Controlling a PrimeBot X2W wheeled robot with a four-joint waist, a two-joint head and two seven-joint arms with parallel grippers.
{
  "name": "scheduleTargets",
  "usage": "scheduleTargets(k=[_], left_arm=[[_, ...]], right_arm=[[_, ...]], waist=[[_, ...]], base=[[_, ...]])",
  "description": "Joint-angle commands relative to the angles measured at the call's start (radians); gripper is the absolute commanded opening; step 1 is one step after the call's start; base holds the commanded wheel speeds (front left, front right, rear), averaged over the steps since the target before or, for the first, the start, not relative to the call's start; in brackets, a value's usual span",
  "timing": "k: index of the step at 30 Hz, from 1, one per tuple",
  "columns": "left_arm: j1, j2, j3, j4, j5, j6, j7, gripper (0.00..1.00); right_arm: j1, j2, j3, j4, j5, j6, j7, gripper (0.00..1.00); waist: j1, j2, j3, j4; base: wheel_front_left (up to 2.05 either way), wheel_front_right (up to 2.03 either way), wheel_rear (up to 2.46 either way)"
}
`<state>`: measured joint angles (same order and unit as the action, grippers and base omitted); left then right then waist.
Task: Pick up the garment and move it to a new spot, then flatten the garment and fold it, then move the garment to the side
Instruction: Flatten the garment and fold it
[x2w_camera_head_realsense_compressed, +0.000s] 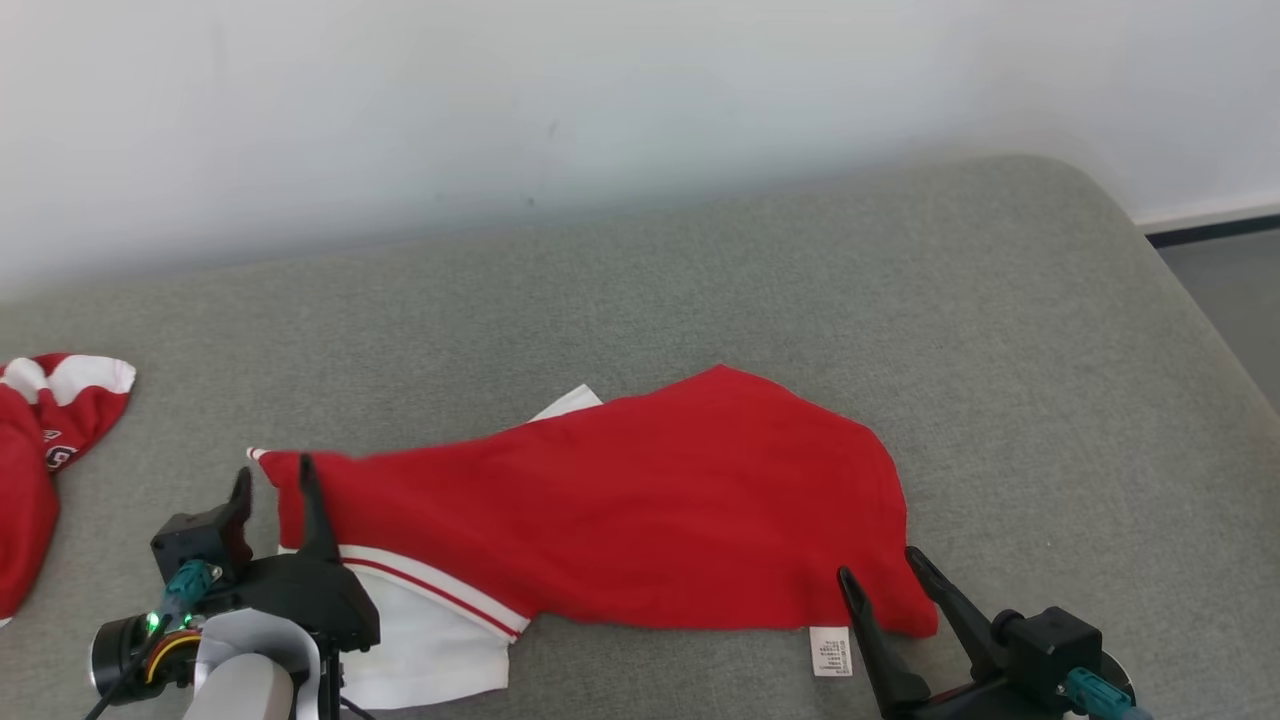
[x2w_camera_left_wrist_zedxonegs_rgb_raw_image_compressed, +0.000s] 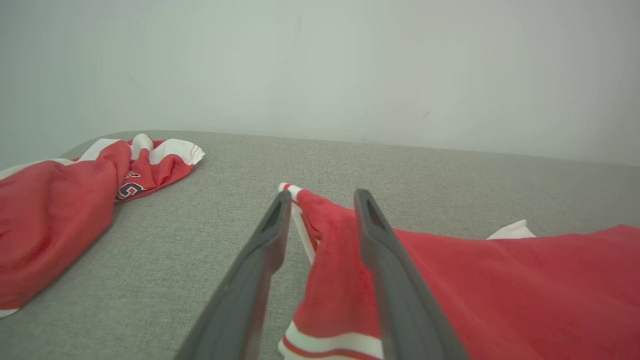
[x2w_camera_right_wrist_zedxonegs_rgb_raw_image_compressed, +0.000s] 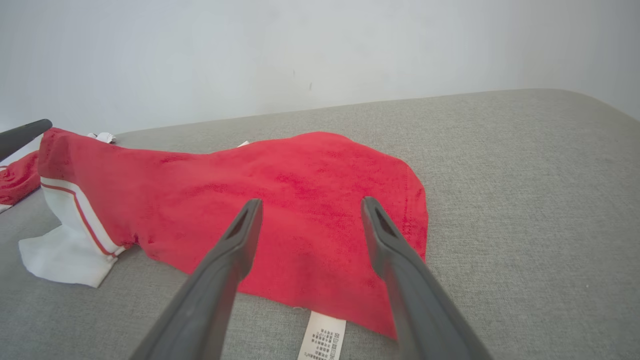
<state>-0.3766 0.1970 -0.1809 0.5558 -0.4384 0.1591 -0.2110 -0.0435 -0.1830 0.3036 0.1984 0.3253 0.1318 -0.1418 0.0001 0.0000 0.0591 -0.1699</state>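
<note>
Red garment (x2w_camera_head_realsense_compressed: 620, 510) corner sits between my left gripper's (x2w_camera_head_realsense_compressed: 273, 468) parted fingers, right gripper (x2w_camera_head_realsense_compressed: 878, 562) likewise apart, so I should finish opening the left one and back it away empty

The head view looks down from above across the grey padded surface (x2w_camera_head_realsense_compressed: 700, 280) toward the wall (x2w_camera_head_realsense_compressed: 500, 100), while the wrist views skim low and close along the left tool (x2w_camera_left_wrist_zedxonegs_rgb_raw_image_compressed: 323, 195) and right tool (x2w_camera_right_wrist_zedxonegs_rgb_raw_image_compressed: 311, 201), all sharing the red garment (x2w_camera_head_realsense_compressed: 640, 500).

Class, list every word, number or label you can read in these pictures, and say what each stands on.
White care label on the hem of the flat red fabric garment: rows of print, too small to read.
Crumpled red and white garment at the left: one white, dark-edged character, perhaps "G"; the rest is hidden in folds.
</note>
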Motion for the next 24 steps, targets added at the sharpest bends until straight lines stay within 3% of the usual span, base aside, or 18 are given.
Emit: scheduleTargets(k=[1,6,11,18,24], left_arm=[[-0.017,0.0,0.002,0.032,0.002,-0.004,-0.012,1.0],[-0.043,0.0,-0.002,0.097,0.013,-0.029,-0.041,1.0],[0.005,-0.006,0.0,0.05,0.023,-0.073,-0.054,1.0],[0.188,-0.029,0.065,-0.231,0.057,-0.167,-0.054,1.0],[0.334,-0.048,0.081,-0.399,0.128,-0.214,-0.055,1.0]], right_arm=[[-0.003,-0.004,-0.005,-0.002,0.0,-0.002,-0.003,1.0],[0.011,-0.002,-0.027,-0.002,-0.003,-0.002,-0.006,1.0],[0.02,0.001,-0.049,-0.004,-0.011,-0.002,-0.002,1.0],[0.034,0.009,-0.081,-0.008,-0.014,-0.002,0.003,1.0],[0.059,0.015,-0.103,-0.011,-0.011,-0.002,0.01,1.0]], waist=[[-0.0001,0.0,0.021,-0.021],[-0.0001,0.0,0.019,-0.008],[-0.0001,0.0,-0.003,0.031],[-0.0001,0.0,-0.035,0.08],[-0.0001,0.0,-0.052,0.115]], base=[[0.0,0.0,0.0],[0.0,0.0,0.0],[0.0,0.0,0.0],[0.0,0.0,0.0],[0.0,0.0,0.0]])
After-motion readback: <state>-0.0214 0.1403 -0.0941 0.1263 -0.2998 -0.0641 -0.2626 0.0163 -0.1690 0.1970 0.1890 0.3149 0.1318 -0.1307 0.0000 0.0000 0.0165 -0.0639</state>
